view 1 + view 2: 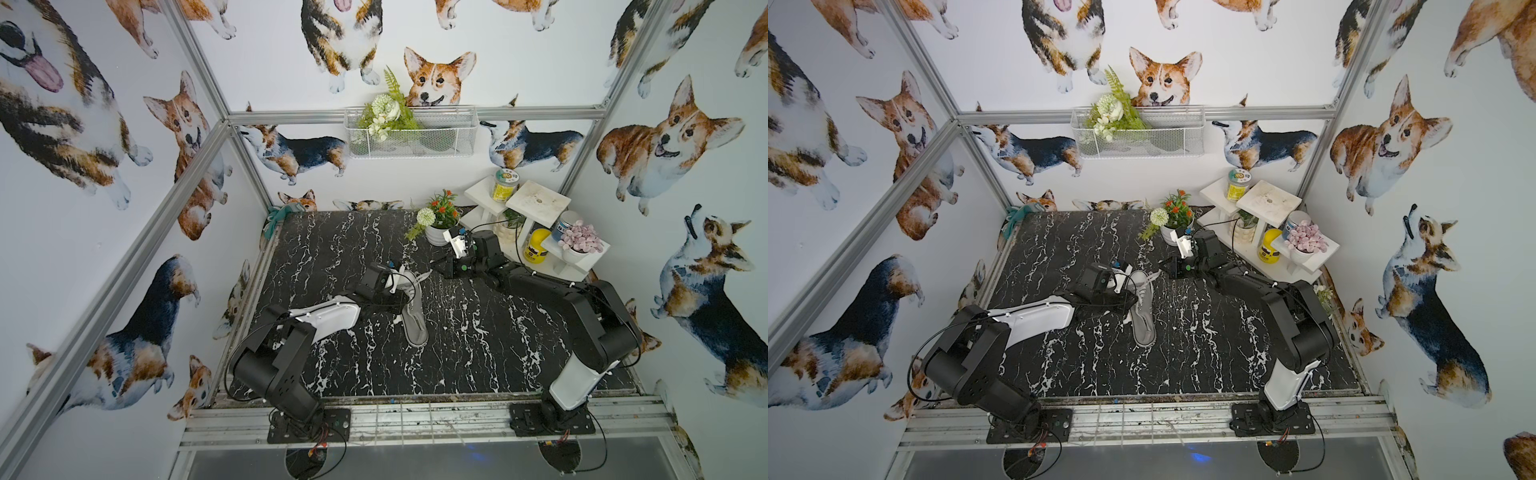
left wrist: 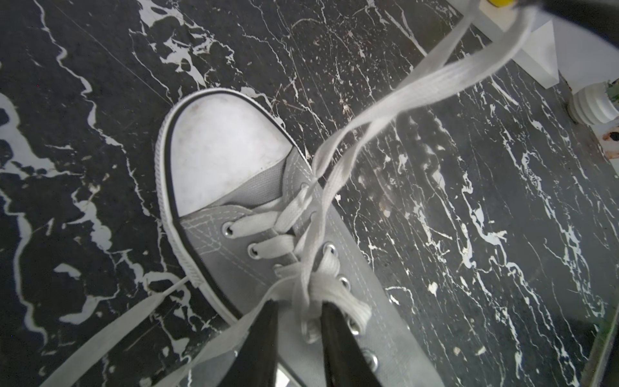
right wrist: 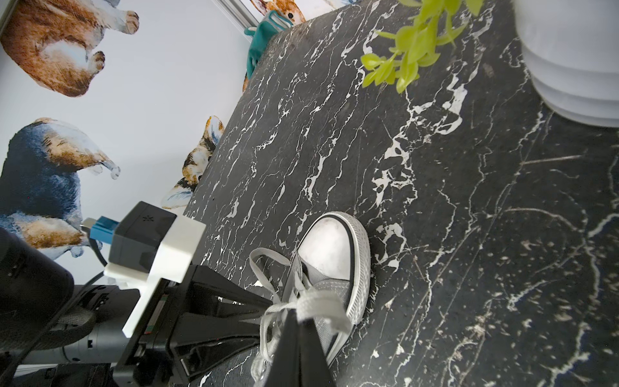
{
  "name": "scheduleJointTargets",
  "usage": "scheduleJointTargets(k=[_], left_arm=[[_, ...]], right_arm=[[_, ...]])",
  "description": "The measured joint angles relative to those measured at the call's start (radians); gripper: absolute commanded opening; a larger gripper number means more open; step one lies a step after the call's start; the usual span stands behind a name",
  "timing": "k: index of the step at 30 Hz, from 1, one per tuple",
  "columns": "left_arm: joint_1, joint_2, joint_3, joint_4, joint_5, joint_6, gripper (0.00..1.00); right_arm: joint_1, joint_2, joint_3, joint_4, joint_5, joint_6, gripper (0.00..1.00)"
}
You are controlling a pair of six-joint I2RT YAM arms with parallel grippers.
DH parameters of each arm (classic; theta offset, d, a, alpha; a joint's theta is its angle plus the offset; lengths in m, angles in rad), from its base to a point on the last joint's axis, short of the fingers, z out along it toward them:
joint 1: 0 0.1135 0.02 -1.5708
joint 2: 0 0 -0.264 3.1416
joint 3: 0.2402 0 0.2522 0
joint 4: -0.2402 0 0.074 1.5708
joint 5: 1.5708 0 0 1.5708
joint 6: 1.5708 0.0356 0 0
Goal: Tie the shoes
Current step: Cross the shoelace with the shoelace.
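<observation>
- Top views, both: 1 sneaker (image 1: 413, 322) lies near the middle of the table (image 1: 328, 249), heel twd the arm bases, toe twd the back wall. 2 arms, 1 gripper each.
- Left wrist view, sneaker: grey canvas w/ white stitching, smooth white rubber toe cap (image 2: 217, 147), ribbed white sole edge w/ a thin black stripe, metal eyelets in 2 rows.
- laces (image 2: 418, 90): flat, white, woven. 2 strands rise off the upper, cross once, then run up to the right gripper. 1 loose end (image 2: 100, 338) trails on the table beside the sole.
- left gripper (image 2: 299, 306): 2 black fingers low over the eyelets w/ a narrow gap btwn them. The lace crossing sits in that gap, not pinched as far as can be seen.
- right gripper (image 3: 296, 315): fingers pressed together, pinching a lace band at the tips, held above the table off the toe's right side.
- Table top: black marble look w/ white veins, flat, scuffed.
- Back right corner is crowded: 1 white stepped shelf (image 1: 538, 199), 1 flower pot (image 1: 436, 235), 1 pot of pink flowers (image 1: 577, 245), 1 yellow tub (image 1: 536, 247), 1 jar (image 1: 505, 185).
- Back wall: 1 wire basket (image 1: 449, 143) w/ greenery. Back left corner: 1 teal cloth (image 1: 277, 216).
- Room: bare top to the left, to the right & in front of the sneaker. The right arm's wrist sits near the flower pot. Metal rails frame the table's edges.
</observation>
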Motion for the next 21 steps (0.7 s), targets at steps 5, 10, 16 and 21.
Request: scheduleJointTargets(k=[5,10,16,21], left_arm=[[0.000,0.020,0.014,0.002,0.002,-0.001,0.17],[0.000,0.023,0.020,0.004,0.004,-0.005,0.07],[0.000,-0.024,0.006,0.010,0.000,-0.005,0.03],[-0.001,-0.051,-0.011,0.013,0.008,-0.005,0.03]], right_arm=[[0.000,-0.012,-0.008,0.000,0.000,0.000,0.00],[0.000,-0.023,-0.013,-0.005,0.002,-0.005,0.00],[0.000,-0.032,-0.006,-0.034,0.001,-0.016,0.00],[0.000,-0.035,0.003,-0.048,-0.014,-0.019,0.00]])
